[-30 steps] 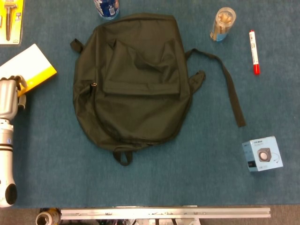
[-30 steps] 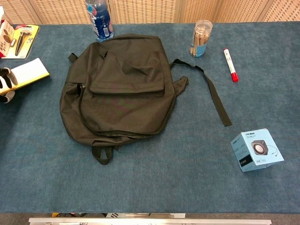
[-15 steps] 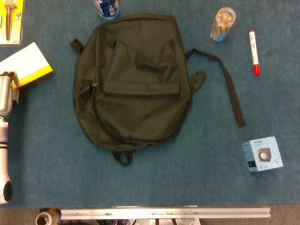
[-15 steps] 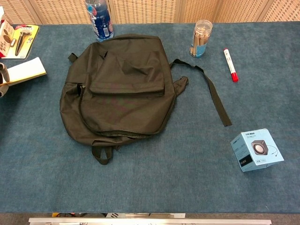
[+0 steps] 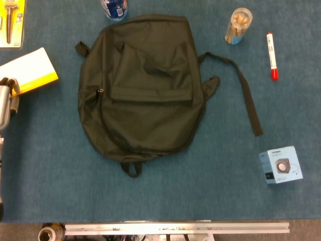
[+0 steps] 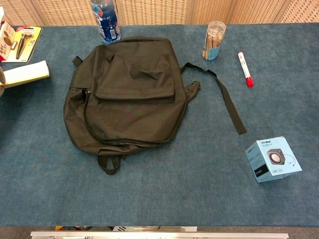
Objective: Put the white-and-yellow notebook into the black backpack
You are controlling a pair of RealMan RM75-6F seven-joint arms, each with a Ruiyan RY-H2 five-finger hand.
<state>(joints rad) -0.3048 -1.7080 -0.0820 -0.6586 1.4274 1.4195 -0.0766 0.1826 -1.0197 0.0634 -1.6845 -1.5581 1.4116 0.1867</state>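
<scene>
A: Item one, change against the prior frames?

B: The left hand (image 5: 7, 100) has drawn back toward the 9 o'clock edge in the head view; less of the arm shows than a second ago. The white-and-yellow notebook (image 5: 29, 71) has shifted slightly and now looks raised at its hand end in the chest view (image 6: 25, 73). All else unchanged.

A: Hand condition?

B: Left hand touches the notebook's near-left corner, fingers curled at that edge; whether they pinch it, cannot tell. Right hand appears in neither view.

A: Notebook, position and axis?

B: At 9 o'clock of the black fabric backpack (image 5: 143, 88), apart from it, on the blue carpeted table (image 5: 210, 191). Long axis runs from 8 o'clock to 2 o'clock; the yellow band lies along its near long edge, white cover facing up.

A: Backpack?

B: Flat, front pocket up, top toward 6 o'clock, carry loop at 6 o'clock, one strap trailing out to 4 o'clock. Zip appears closed; contents not visible.

A: Other containers?

B: Clear plastic jar (image 5: 237, 25) at 1 o'clock, holding tan sticks. Blue-labelled plastic bottle (image 5: 114, 8) at 12 o'clock, contents unclear. Light-blue speaker box (image 5: 281, 164) at 4 o'clock, closed.

A: Loose pieces?

B: Red-and-white marker pen (image 5: 271, 48) at 2 o'clock; yellow blister-packed tool card (image 5: 12, 22) at 10 o'clock.
</scene>
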